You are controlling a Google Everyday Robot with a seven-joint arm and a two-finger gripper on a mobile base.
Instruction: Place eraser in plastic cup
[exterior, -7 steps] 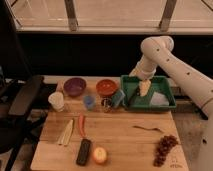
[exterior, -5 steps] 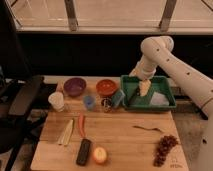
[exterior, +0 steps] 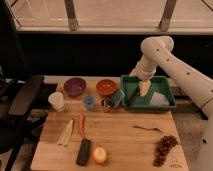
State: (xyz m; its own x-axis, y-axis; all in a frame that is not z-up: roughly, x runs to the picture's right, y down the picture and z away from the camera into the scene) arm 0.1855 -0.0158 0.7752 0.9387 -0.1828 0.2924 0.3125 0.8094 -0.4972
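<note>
The eraser [exterior: 83, 151], a flat black oblong block, lies near the front edge of the wooden table, just left of a yellow-red fruit. The plastic cup [exterior: 89, 102], small and light blue, stands upright in front of the purple and orange bowls. My gripper [exterior: 141, 81] hangs over the left part of the green tray [exterior: 165, 104], far back and to the right of both the eraser and the cup. A cream-coloured object [exterior: 144, 89] sits in the tray right below it.
Purple bowl [exterior: 74, 86], orange bowl [exterior: 106, 87], white cup [exterior: 56, 101], a teal block [exterior: 117, 98] and a small dark ring [exterior: 106, 104] line the back. Red chili [exterior: 81, 124], pale strips [exterior: 65, 132], fruit [exterior: 100, 155], grapes [exterior: 164, 147], a twig [exterior: 147, 129]. A black chair [exterior: 20, 100] stands at left.
</note>
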